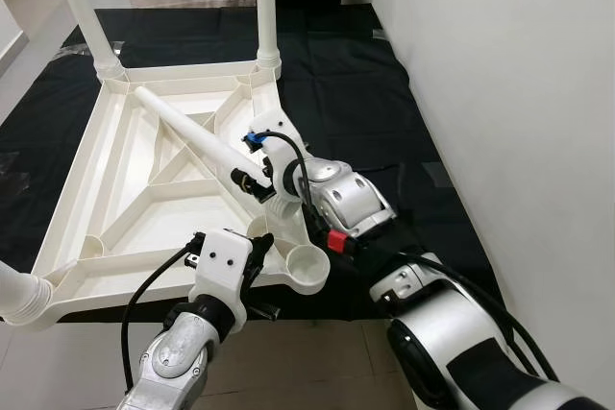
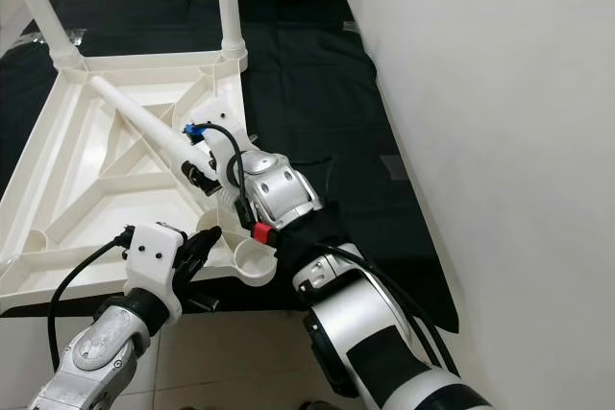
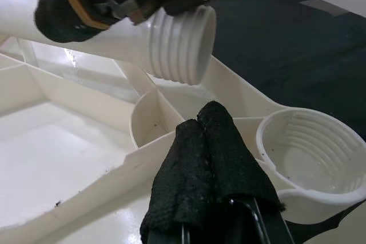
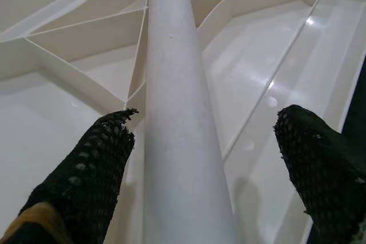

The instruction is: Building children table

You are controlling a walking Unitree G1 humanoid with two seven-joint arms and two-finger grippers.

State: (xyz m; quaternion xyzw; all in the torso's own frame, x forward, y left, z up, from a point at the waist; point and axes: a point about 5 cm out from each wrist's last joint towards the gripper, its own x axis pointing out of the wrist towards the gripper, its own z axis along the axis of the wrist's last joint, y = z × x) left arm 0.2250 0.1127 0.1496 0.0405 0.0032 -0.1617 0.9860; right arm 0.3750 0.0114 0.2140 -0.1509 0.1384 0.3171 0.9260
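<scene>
Lying across the upturned white tabletop (image 1: 125, 189), 1 tapered leg (image 1: 187, 132) ends in threads.

- The loose table leg (image 1: 187, 130) lies slanted across the upturned tabletop (image 1: 144, 208), from 11 o'clock down to the centre; you must pass over or beside it.
- The right gripper (image 4: 206, 158) straddles this leg, fingers spread, with open gaps on both sides.
- The empty corner socket (image 1: 307, 266) is open from above.
- The left gripper (image 3: 209, 158), fingers together, rests at the rim beside that socket.
- The wall (image 1: 500, 93) closes the 3 o'clock side.
- Two upright legs (image 1: 267, 7) block 12 o'clock.
</scene>
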